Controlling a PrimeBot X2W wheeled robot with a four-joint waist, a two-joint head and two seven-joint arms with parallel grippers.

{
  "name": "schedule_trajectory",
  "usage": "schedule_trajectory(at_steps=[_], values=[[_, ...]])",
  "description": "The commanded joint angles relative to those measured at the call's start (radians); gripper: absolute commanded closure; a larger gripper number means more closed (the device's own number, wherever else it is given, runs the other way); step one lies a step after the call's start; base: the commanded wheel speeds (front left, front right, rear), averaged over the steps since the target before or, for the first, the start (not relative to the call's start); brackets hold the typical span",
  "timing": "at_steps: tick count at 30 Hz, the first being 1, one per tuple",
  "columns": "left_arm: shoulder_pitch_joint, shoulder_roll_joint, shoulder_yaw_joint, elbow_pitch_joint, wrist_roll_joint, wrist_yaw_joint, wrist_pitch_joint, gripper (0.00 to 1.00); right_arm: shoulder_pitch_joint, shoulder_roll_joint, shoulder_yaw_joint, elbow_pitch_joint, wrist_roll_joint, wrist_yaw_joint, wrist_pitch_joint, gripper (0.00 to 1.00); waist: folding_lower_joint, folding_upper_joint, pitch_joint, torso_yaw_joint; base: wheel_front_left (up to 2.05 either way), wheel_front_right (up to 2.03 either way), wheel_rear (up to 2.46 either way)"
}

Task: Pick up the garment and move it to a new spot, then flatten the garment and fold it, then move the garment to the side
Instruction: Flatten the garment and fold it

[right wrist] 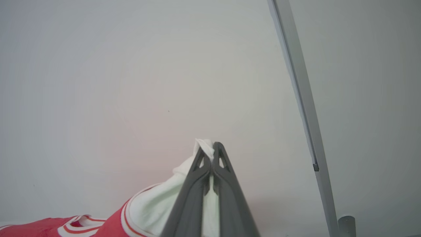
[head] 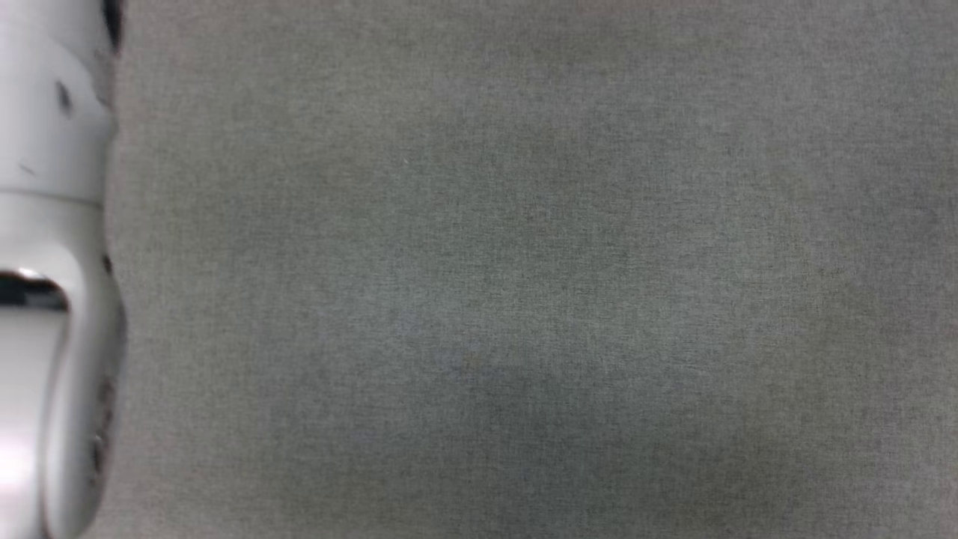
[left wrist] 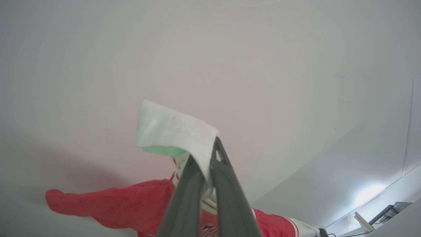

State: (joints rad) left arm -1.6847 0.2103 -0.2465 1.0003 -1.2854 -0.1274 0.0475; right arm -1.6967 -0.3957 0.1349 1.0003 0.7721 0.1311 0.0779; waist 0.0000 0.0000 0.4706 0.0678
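Off to one side a thin grey pole (right wrist: 304, 98) runs up past the right gripper (right wrist: 209, 151), with a stubby grey base (right wrist: 344, 225) at its foot. From the head camera a pale forearm (head: 52, 262) fills the left edge and covers that strip of the surface. In the far low corner of the left wrist view sits some dark equipment (left wrist: 389, 210), possibly a laptop; it is too small to be sure.

The garment (left wrist: 131, 204) is lifted and hangs between the two arms. The left gripper (left wrist: 206, 164) has its fingers pressed together on a white sleeve (left wrist: 174, 131), whose free edge flaps above the tips while the red body droops below and to the side. The right gripper is likewise pinched tight on white cloth (right wrist: 154, 200), which pokes out just past the fingertips; red fabric with white striped trim (right wrist: 123, 217) trails down beside it.

Below the head camera lies a flat grey woven surface (head: 524, 262). Behind the garment stands a plain pale wall (left wrist: 230, 59), with a bright glare (left wrist: 368, 194) low on a panel.
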Motion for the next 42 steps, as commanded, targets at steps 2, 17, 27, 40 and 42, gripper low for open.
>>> schedule_trajectory(at_steps=[2,17,27,40,42], values=[[0.066,0.009,-0.02,-0.037,-0.009,-0.004,0.031,1.0,0.056,-0.009,0.028,-0.022,0.004,-0.001,0.017,1.0,0.0,0.0,-0.013,0.008,0.0,0.0,0.0],[0.696,0.137,-0.069,-0.455,-0.165,-0.005,0.173,1.0,0.643,-0.211,0.158,-0.423,0.198,-0.001,0.163,1.0,0.0,0.0,-0.157,0.016,0.0,0.0,0.0],[1.046,0.195,-0.077,-0.646,-0.185,0.004,0.158,1.0,1.084,-0.29,0.035,-0.713,0.288,-0.001,0.252,1.0,0.0,0.0,-0.232,0.015,0.0,0.0,0.0],[1.44,0.28,-0.029,-0.92,-0.242,0.038,0.119,1.0,1.548,-0.173,-0.226,-1.096,0.229,-0.001,0.465,1.0,0.0,0.0,-0.262,-0.02,0.0,0.0,0.0],[1.498,0.293,-0.007,-0.964,-0.256,0.049,0.103,1.0,1.606,-0.139,-0.253,-1.16,0.219,-0.001,0.512,1.0,0.0,0.0,-0.262,-0.028,0.0,0.0,0.0]])
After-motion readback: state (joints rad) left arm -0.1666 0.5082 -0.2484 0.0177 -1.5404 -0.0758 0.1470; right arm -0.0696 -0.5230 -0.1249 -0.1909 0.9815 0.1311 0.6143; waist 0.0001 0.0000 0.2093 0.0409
